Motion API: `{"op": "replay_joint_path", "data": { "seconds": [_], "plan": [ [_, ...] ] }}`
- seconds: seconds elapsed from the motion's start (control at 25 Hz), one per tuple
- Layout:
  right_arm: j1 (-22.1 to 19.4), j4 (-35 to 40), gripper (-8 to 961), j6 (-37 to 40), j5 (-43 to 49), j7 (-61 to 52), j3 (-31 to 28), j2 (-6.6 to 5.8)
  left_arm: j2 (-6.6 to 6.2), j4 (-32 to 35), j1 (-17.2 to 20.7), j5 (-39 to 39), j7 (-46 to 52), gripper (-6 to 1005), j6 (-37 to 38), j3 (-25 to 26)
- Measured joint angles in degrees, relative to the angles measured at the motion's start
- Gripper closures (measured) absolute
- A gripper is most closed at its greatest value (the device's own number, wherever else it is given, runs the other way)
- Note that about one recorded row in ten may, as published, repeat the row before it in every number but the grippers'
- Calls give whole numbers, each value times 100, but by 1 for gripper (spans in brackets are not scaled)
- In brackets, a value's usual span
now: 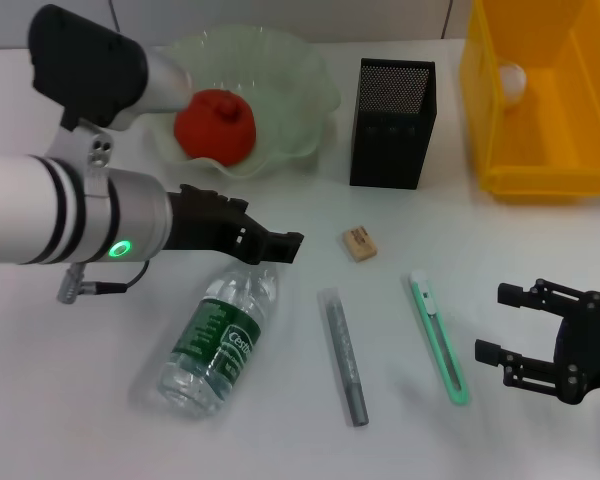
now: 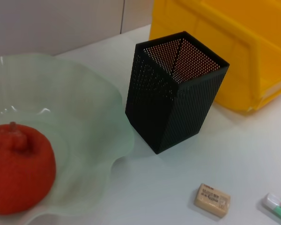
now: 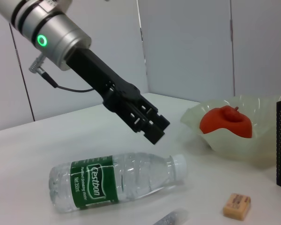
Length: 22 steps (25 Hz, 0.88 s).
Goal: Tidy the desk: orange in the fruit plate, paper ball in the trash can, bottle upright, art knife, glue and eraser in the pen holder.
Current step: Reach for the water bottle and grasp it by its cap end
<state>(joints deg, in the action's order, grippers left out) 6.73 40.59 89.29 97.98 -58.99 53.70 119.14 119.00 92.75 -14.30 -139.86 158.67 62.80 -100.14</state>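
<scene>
Clear ribbed plastic bottle [image 1: 220,340] lying flat, left tool [image 1: 285,247] wide above it, right tool [image 1: 502,322] wide

The orange [image 1: 215,127] sits in the wavy green fruit plate [image 1: 302,72]. The paper ball [image 1: 512,80] seems to lie in the yellow trash can [image 1: 540,165]. The clear bottle [image 1: 218,338] with a green label lies on its side on the table. The tan eraser [image 1: 359,243], grey glue [image 1: 344,357] and green art knife [image 1: 440,337] lie flat near the black pen holder [image 1: 393,122].
</scene>
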Motion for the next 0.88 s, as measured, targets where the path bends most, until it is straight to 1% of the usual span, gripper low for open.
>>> {"op": "replay_joint_path", "data": {
  "seconds": [0.12, 0.2, 0.32, 0.52, 0.88],
  "plan": [
    [-9, -22, 209, 32, -10, 104, -1, 2, 1, -139, -108, -5, 7, 202, -27, -8],
    [-13, -31, 209, 47, -22, 155, -1, 5, 8, -483, -337, -13, 21, 202, -82, -31],
    [-7, -55, 209, 54, -30, 205, -1, 10, 10, -861, -552, -16, 43, 203, -195, -40],
    [5, -68, 209, 58, -29, 207, -1, 13, 10, -1093, -717, -22, 120, 203, -245, -51],
    [3, -69, 208, 62, -25, 211, 0, 14, 9, -1429, -901, -26, 159, 203, -295, -63]
  ]
}}
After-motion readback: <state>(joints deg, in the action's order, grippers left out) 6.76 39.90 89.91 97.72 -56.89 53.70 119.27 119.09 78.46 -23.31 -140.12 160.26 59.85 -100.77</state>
